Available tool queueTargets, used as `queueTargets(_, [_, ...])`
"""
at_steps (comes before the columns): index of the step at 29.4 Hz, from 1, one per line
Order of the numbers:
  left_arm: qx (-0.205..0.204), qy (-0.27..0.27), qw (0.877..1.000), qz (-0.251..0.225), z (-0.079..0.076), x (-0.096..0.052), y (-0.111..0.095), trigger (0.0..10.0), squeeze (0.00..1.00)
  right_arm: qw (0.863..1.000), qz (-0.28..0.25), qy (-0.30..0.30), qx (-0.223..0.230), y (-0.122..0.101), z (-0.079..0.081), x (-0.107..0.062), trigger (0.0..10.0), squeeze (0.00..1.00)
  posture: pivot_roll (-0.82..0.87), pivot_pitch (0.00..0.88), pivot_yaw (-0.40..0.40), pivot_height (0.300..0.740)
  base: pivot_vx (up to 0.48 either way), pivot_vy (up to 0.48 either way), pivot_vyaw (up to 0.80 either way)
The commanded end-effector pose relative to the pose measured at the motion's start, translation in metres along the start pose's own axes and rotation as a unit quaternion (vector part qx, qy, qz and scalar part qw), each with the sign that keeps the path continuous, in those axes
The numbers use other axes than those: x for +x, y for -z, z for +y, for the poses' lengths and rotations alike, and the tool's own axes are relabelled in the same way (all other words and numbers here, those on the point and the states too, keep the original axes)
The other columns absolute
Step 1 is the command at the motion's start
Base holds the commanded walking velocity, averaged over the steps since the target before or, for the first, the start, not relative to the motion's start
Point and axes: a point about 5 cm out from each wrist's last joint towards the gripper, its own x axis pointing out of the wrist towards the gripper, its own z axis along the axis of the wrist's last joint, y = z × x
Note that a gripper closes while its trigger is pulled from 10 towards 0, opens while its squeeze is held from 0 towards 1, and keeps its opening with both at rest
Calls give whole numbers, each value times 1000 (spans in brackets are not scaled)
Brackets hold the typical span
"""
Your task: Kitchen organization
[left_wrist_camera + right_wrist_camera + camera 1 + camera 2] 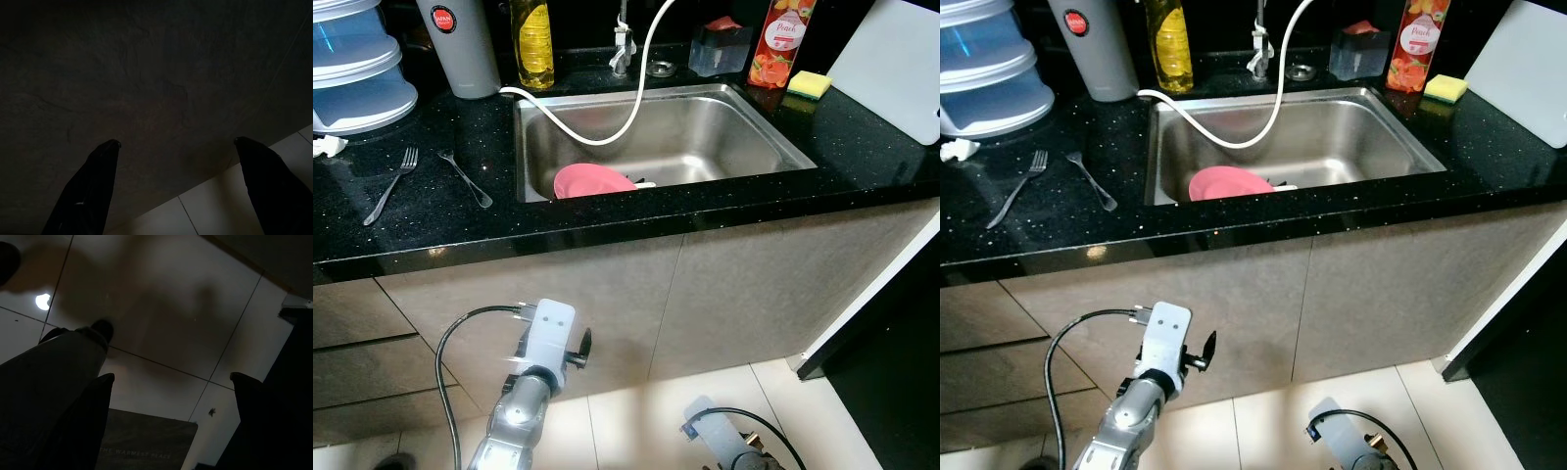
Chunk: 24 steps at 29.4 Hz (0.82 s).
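Left gripper (176, 147) gapes at dim cabinet; head views add sink (744, 122)

A pink plate (592, 180) lies tilted in the steel sink (734, 147), and two forks (391, 184) lie apart on the black tabletop (431, 230) left of it

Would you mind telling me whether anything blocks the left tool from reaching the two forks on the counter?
The counter's front edge does: the left tool, open, hangs low before the cabinet front, below it. The forks lie left of the sink, nothing over them.
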Motion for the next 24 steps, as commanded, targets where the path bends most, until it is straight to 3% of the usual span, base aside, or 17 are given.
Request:
queueTargets(1, [2,0,1000,4,-1,-2,1,10000,0,1000,-3,-4,2,-2,2,0,10000,0,287,0,6,740,0,0,0])
queueTargets(24, [3,0,1000,3,-1,-1,1,10000,0,1000,5,-4,2,3,3,0,10000,0,285,0,5,740,0,0,0])
